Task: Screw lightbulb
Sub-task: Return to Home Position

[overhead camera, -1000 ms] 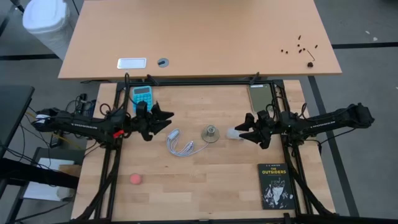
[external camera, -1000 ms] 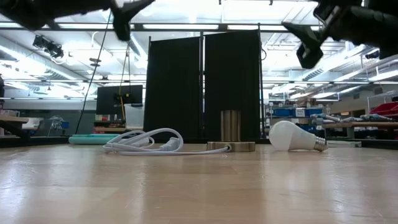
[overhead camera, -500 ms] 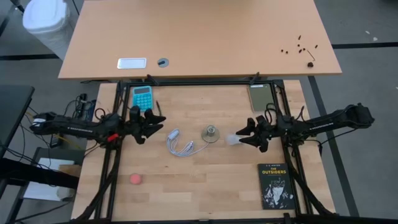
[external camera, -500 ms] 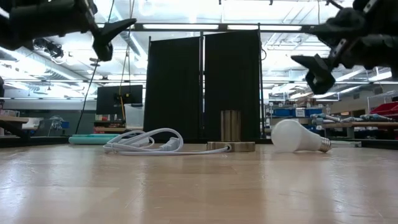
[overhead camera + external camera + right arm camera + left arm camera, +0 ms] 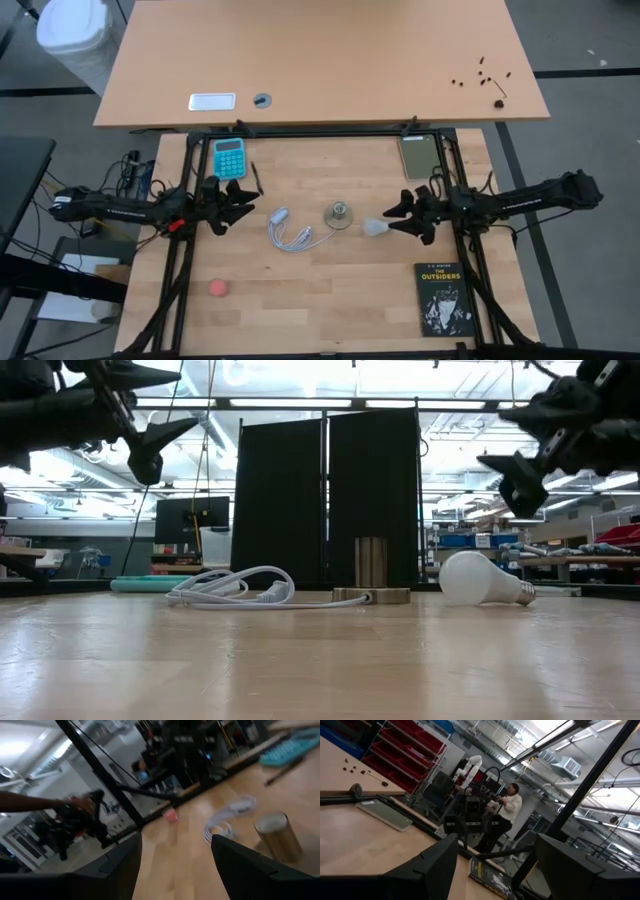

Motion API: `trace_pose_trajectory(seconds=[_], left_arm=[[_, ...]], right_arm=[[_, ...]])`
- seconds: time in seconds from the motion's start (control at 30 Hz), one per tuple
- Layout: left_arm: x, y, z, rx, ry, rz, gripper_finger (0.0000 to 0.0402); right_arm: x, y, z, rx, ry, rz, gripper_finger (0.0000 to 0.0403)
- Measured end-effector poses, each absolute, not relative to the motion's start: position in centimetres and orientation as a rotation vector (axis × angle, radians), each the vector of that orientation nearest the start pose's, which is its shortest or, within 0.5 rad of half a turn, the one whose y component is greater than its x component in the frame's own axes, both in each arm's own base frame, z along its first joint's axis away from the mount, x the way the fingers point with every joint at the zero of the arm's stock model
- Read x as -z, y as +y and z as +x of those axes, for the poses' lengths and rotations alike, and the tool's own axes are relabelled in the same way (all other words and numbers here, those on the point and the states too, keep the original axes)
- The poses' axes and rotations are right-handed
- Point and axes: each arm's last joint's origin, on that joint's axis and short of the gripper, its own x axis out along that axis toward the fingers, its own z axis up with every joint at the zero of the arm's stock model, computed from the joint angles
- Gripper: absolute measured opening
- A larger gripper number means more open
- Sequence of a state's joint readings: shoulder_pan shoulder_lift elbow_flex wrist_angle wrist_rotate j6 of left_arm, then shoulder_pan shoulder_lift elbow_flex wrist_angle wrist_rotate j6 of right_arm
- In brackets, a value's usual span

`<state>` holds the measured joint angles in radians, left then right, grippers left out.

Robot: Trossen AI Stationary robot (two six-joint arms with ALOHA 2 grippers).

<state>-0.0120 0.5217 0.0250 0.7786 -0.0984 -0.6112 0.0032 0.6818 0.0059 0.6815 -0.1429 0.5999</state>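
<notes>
High view: the bulb [image 5: 374, 227] lies on its side on the table, just beside the socket [image 5: 341, 213], not screwed in. Looks like the go-home step to me, so the next move just needs both arms tucked back clear of it. Right gripper [image 5: 399, 214] hangs above the bulb's base end, fingers spread wide, holding and touching nothing. Left gripper [image 5: 250, 196] same deal, wide and empty, near the calculator [image 5: 229, 156]

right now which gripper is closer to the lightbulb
Right. The right gripper hangs open just beside and above the lightbulb, which lies on the table. The left gripper, also open, is far off on the other side of the socket and white cord.
</notes>
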Motion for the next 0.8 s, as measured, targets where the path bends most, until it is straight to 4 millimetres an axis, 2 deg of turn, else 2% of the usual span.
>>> trace_pose_trajectory(seconds=[0.4, 0.8], left_arm=[[-20.8, 0.9, 11.1, -0.013, -0.456, -0.609, 0.0269], [-22.1, 1.3, 9.2, -0.015, -0.627, -0.586, 0.0269]], right_arm=[[-19.7, 0.4, 11.7, -0.231, -0.252, 0.572, 0.0248], [-20.3, 0.4, 10.7, -0.250, -0.318, 0.566, 0.0250]])
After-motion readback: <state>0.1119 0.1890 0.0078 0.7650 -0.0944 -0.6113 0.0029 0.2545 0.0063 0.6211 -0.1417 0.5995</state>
